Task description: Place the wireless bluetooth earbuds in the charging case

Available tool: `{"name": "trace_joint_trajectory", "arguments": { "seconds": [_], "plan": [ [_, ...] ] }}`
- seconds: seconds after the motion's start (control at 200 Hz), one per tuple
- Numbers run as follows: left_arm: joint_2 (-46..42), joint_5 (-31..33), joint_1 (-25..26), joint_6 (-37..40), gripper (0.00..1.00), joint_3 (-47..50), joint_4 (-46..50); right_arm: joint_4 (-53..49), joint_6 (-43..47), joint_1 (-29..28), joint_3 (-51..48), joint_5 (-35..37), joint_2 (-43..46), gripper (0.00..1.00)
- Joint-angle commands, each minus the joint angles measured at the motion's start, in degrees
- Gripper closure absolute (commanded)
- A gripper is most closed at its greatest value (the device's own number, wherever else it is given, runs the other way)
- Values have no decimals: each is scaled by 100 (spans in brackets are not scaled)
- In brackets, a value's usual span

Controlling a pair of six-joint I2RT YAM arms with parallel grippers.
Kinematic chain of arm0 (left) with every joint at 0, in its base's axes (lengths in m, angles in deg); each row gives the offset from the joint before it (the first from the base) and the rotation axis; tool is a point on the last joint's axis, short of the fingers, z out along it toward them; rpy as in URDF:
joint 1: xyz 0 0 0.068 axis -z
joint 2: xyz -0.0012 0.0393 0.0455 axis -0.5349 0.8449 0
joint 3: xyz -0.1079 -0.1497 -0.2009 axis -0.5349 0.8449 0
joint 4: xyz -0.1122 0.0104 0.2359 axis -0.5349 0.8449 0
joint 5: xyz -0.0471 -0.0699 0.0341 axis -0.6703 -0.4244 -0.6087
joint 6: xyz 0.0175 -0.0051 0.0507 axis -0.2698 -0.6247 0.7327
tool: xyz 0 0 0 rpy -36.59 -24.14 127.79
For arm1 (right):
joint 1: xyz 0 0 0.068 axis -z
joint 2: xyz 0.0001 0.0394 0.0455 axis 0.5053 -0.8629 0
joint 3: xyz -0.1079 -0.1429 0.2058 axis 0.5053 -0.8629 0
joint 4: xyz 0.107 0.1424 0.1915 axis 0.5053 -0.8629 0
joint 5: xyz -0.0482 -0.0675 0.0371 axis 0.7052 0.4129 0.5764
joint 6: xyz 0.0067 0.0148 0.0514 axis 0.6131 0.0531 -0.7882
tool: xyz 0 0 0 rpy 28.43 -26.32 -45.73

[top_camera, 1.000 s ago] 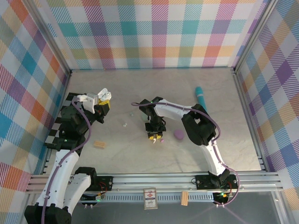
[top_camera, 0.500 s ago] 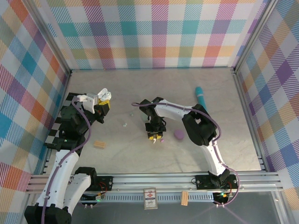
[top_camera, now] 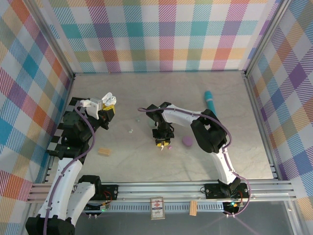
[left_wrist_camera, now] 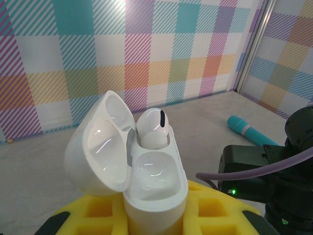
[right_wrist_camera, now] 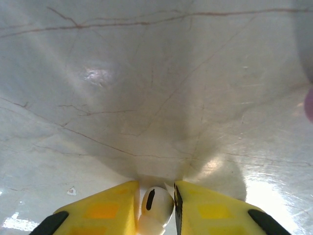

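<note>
Table centre open — teal cylinder, purple case obstruct right side.

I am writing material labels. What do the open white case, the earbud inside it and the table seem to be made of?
Case: apparently glossy white hard plastic; bright highlights on lid and empty socket. Earbud: probably the same shiny white plastic, with a black slot. Table: polished stone or a marble print, pale grey with thin brown veins and glare; I cannot tell which.
</note>
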Motion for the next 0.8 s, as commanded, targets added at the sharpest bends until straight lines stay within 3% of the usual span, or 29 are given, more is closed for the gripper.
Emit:
{"name": "trace_joint_trajectory", "arguments": {
  "seconds": [0.0,0.26,0.795],
  "plan": [
    [-93,-57,-44,85,100,59,-138,-191,25,-101,-180,-220,51,76],
    [-42,-82,-39,64,100,58,-179,19,-29,-105,-253,212,451,76],
    [238,-550,31,-269,100,-56,-339,2249,318,-92,-1366,1789,2346,77]
  ]
}}
